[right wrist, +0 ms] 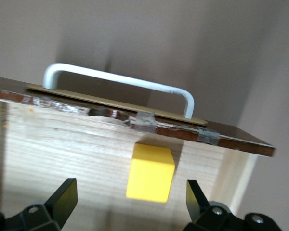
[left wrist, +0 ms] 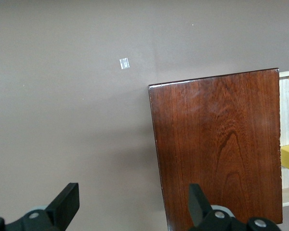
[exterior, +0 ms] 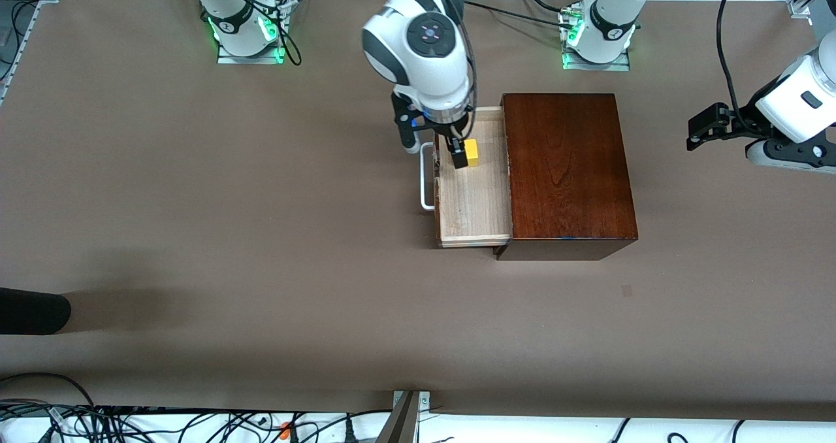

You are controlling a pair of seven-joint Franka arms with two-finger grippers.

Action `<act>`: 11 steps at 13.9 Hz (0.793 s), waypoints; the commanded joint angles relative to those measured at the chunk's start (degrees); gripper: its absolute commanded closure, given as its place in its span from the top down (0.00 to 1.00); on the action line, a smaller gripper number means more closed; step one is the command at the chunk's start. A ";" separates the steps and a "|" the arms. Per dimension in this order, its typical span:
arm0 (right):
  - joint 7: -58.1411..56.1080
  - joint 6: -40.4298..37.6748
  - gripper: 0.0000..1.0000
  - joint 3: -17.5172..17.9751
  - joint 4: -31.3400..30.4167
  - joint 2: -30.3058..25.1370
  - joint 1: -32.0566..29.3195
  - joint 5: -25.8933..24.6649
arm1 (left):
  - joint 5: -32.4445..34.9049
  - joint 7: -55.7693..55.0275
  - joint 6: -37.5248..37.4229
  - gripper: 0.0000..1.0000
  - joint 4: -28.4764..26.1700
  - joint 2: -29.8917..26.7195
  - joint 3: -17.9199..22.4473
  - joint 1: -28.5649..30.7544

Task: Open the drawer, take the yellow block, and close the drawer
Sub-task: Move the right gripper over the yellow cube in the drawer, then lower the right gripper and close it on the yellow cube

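The drawer (exterior: 473,201) stands pulled out of the mahogany box (exterior: 568,168) toward the right arm's end of the table, white handle (exterior: 426,178) leading. A yellow block (exterior: 471,153) rests on the pale drawer floor at the end farther from the front camera. My right gripper (exterior: 434,150) hangs open just over that part of the drawer. In the right wrist view the block (right wrist: 151,172) lies between and slightly ahead of the gripper (right wrist: 132,204), untouched, near the handle (right wrist: 120,82). My left gripper (exterior: 695,132) waits open in the air beside the box (left wrist: 216,144).
A small pale patch (exterior: 627,291) marks the brown table nearer the front camera than the box. A dark object (exterior: 32,310) juts in at the table's right-arm end. Cables run along the near edge.
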 commanded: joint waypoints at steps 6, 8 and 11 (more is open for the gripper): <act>4.91 2.97 1.00 -1.07 2.72 5.44 2.98 -2.48 | -0.10 1.68 -0.10 1.00 -1.03 -0.92 0.84 -0.60; 5.00 3.50 1.00 -1.07 2.72 5.97 3.33 -2.48 | -0.10 1.68 -0.19 1.00 -0.94 -0.92 0.84 -0.60; 4.91 4.38 0.90 -1.07 2.72 7.02 3.86 -2.48 | -0.19 1.34 -0.28 1.00 -0.77 -0.84 0.84 -0.60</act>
